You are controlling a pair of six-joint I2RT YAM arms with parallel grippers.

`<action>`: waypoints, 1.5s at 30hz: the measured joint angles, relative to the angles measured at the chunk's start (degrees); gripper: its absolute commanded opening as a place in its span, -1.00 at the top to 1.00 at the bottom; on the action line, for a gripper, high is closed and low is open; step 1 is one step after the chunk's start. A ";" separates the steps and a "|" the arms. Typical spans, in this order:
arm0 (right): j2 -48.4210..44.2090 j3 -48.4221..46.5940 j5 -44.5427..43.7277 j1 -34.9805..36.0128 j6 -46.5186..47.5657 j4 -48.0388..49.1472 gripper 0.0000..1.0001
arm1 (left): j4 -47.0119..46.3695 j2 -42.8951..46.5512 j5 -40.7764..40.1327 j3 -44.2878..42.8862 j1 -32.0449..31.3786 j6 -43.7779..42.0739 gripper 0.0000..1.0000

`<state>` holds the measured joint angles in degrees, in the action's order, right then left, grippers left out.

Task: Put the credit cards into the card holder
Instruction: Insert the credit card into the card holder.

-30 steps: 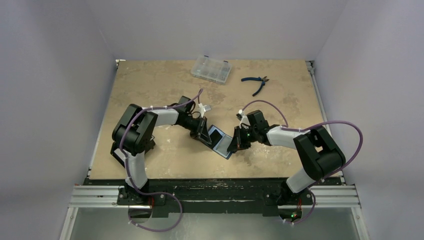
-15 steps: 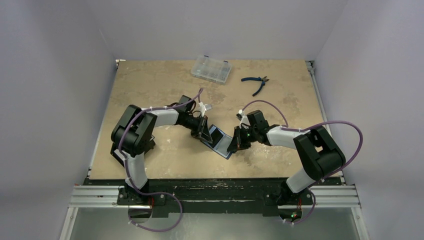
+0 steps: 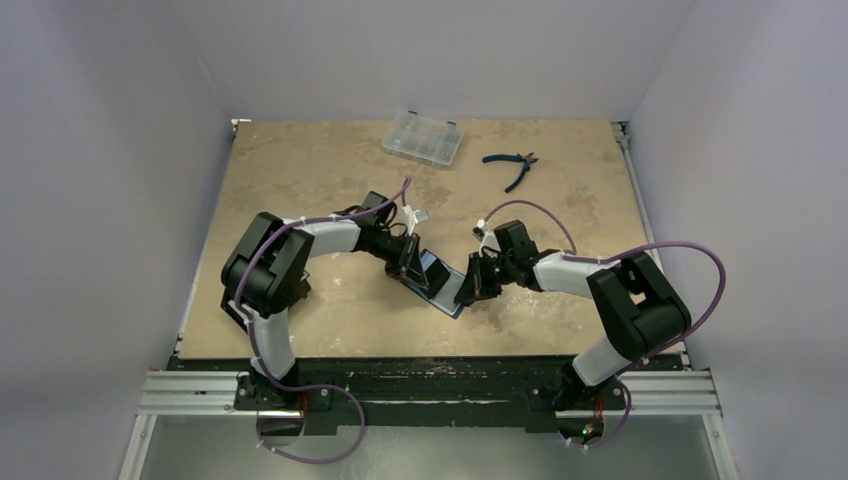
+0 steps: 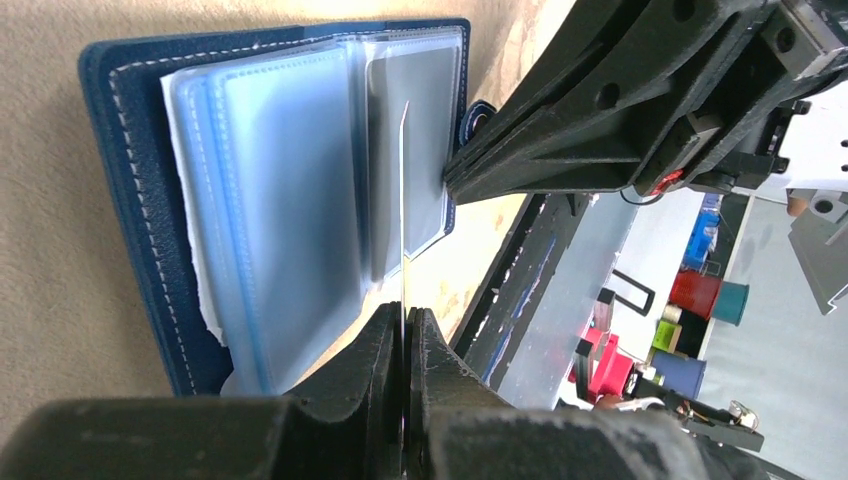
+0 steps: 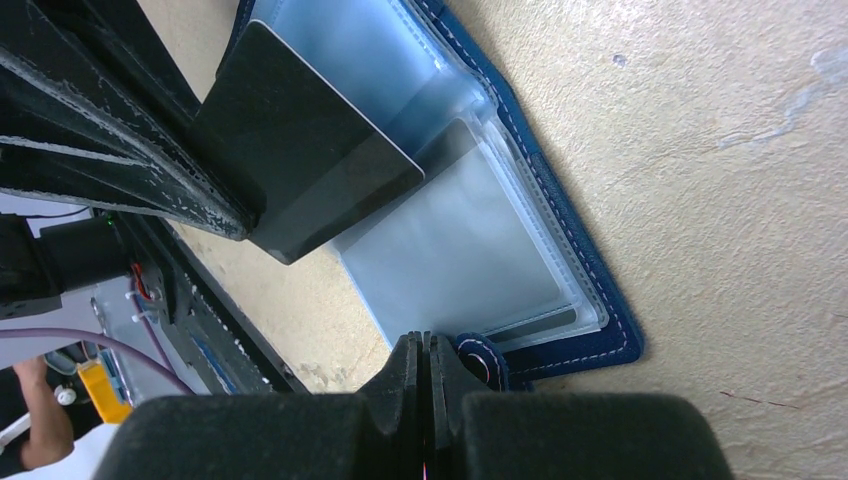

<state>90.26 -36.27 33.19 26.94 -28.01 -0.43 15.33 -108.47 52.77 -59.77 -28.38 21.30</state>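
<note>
Here left tool (image 4: 405,328) pinches card (image 5: 300,170) edge-on over open card holder (image 4: 140,250)

left arm (image 3: 268,268): showing black joint housings, pale grey links | right arm (image 3: 640,300): wearing the same black and grey | purple cables (image 3: 705,265): running along both arms, white clips | left tool (image 4: 405,335), right tool (image 5: 425,350): showing matte black, scuffed fingers

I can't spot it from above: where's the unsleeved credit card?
Left wrist view: the credit card stands edge-on in the left gripper, over the open card holder.
</note>
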 measured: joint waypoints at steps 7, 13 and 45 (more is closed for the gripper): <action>0.00 0.26 0.35 -0.13 0.00 0.48 1.00 | 0.24 -0.79 -1.03 0.00 0.13 -0.09 1.00; 0.00 0.28 0.52 -0.22 0.00 0.57 1.00 | 0.28 -1.81 -1.18 0.00 0.13 -0.63 1.00; 0.00 0.31 0.79 -0.33 0.02 0.63 1.00 | -4.57 -5.25 0.00 -1.27 -1.22 0.87 1.00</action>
<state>90.26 -35.97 33.98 26.61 -27.99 0.21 10.76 -113.71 52.77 -61.04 -29.61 22.17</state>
